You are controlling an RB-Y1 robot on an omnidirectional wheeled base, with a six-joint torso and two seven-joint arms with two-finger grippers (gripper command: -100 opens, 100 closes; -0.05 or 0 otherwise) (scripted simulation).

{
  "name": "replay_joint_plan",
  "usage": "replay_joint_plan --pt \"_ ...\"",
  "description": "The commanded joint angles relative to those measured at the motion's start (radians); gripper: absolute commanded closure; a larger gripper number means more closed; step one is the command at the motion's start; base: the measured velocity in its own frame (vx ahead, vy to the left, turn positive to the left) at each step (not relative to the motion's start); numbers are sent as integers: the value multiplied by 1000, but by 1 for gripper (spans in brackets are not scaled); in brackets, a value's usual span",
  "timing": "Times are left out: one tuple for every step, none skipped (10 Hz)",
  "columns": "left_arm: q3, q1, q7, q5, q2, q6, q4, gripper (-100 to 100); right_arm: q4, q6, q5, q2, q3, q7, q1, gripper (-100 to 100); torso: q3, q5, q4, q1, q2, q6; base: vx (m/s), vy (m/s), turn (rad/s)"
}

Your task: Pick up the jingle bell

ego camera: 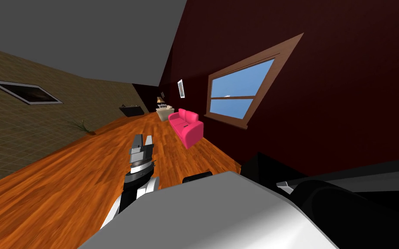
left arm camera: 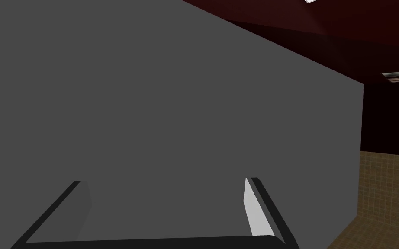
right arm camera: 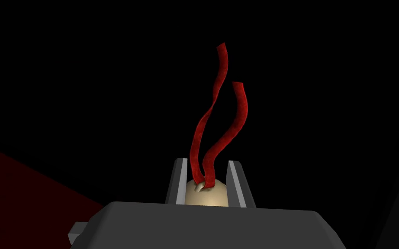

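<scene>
The jingle bell [right arm camera: 206, 195] is a small beige ball with two long red ribbon tails [right arm camera: 220, 125] rising from its loop. My right gripper [right arm camera: 206, 173] is shut on it, one finger pressed to each side of the ball, against a black area. My left gripper [ego camera: 143, 139] is held out over the wooden floor, left of my chest. In the left wrist view the left gripper [left arm camera: 166, 203] is open with nothing between its fingers, facing a flat grey surface.
A pink sofa [ego camera: 187, 126] stands under a window [ego camera: 237, 93] on the dark red wall. Beyond it is a beige armchair [ego camera: 165, 113]. A small plant [ego camera: 82, 126] sits by the tan wall. Black furniture [ego camera: 276, 170] is close on my right.
</scene>
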Motion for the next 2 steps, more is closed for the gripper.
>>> replay_joint_plan --pt "0 0 0 0 0 0 0 0 0 0 0 0 0 0 0 100 0 0 0 0 0 0 12 36 -9" --pt "0 0 0 0 0 0 0 0 -1 -4 -1 -2 -2 1 2 0 0 -1 0 -2 0 0 2 7 0"
